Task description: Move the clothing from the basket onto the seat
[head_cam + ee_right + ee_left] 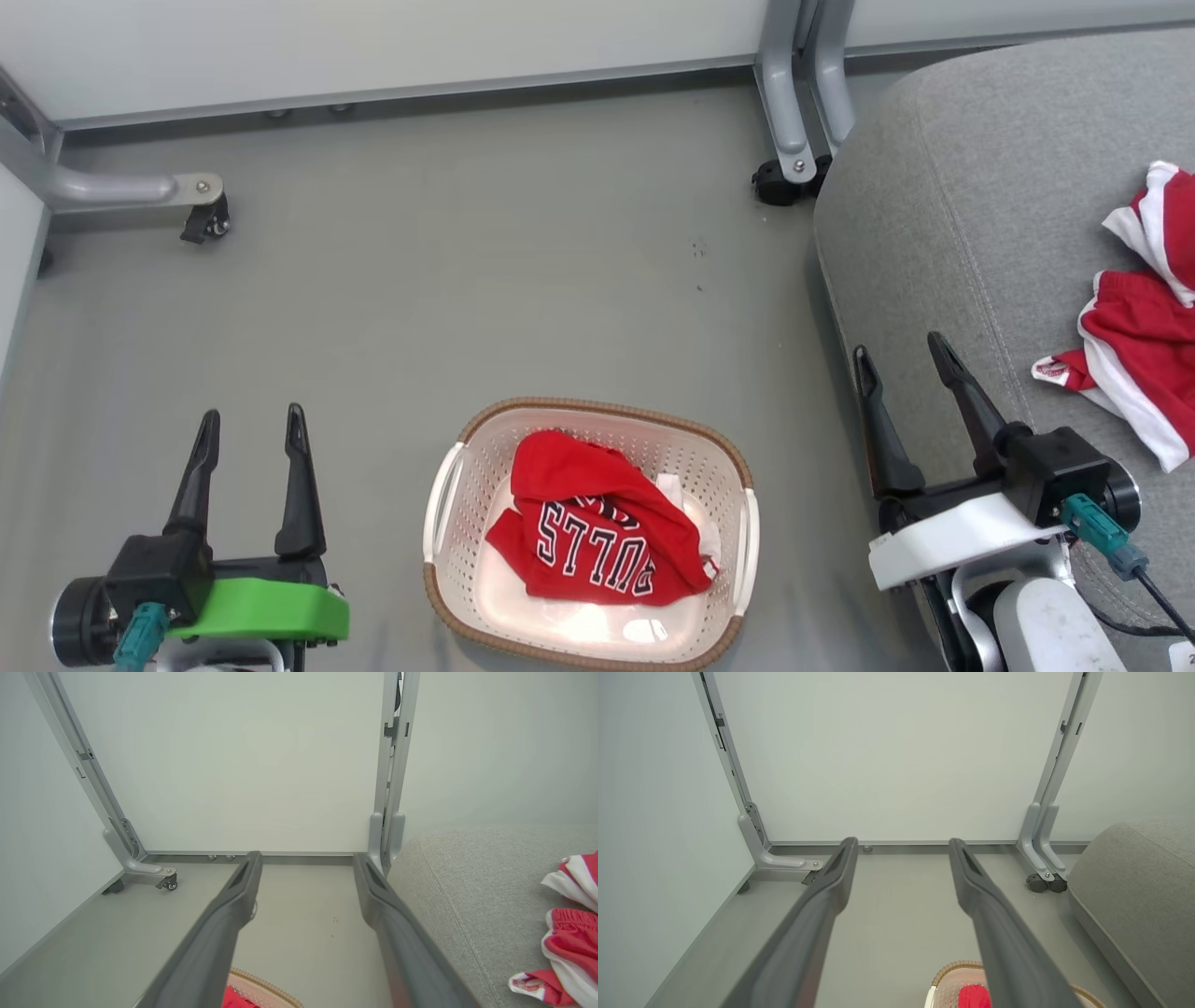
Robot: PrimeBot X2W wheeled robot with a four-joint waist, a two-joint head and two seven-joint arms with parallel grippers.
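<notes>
Red shorts (1134,345) on seat (952,205) beside right claw (898,345), jersey (588,523) waiting in basket (597,409) beside left claw (252,413) (both claws spread, empty).

You see, in the cream perforated basket (485,476) rimmed in woven brown, a red jersey (597,541) lettered in black and white; on the plain grey seat (934,233), red garments (1139,345) carry white stripes and trim.

Gleaming as smooth cream plastic in the basket (478,487), lying as soft matt cloth in the clothing (597,541), showing coarse woven fabric on the seat (943,233), looking smooth and matt across the floor (467,280).
</notes>
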